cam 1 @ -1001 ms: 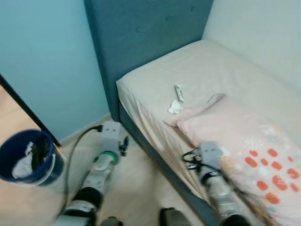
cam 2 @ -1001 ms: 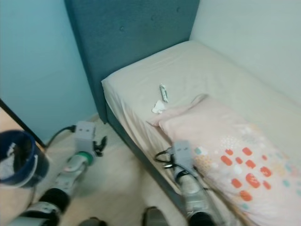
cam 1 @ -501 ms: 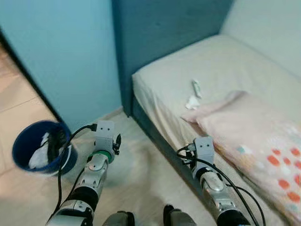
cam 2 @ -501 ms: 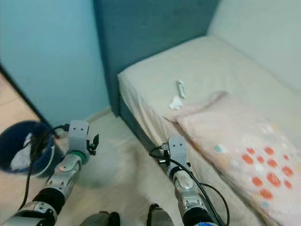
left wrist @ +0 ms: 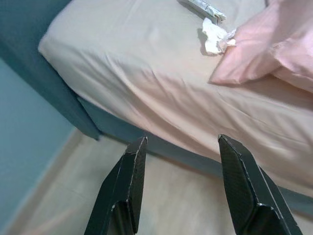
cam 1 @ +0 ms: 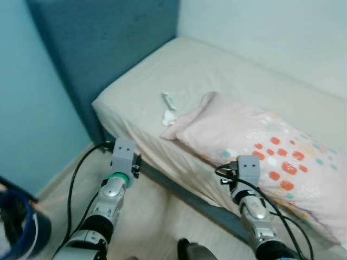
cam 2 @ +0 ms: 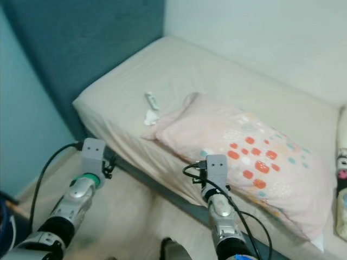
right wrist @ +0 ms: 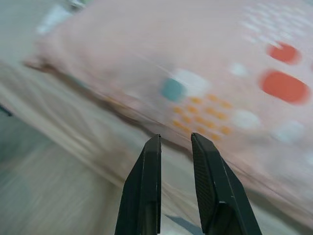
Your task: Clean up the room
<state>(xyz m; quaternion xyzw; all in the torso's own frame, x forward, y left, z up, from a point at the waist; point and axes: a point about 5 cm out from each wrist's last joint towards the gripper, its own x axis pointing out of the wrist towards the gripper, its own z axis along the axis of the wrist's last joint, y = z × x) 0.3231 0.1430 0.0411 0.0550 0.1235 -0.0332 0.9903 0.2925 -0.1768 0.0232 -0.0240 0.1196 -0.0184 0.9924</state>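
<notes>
On the cream-sheeted bed [cam 1: 227, 70], the litter is coming square into my sight.
I am turning away from the dark blue bin [cam 1: 19, 230], now sliding to my view's lower-left edge, so collecting comes next. A crumpled white tissue [cam 1: 169, 117] and thin white wrapper [cam 1: 168, 101] are lying beside the pink spotted pillow [cam 1: 260, 146]. My left gripper [left wrist: 181, 191] is hanging open by the mattress edge; my right gripper [right wrist: 175, 181] is nearly closed, empty.
</notes>
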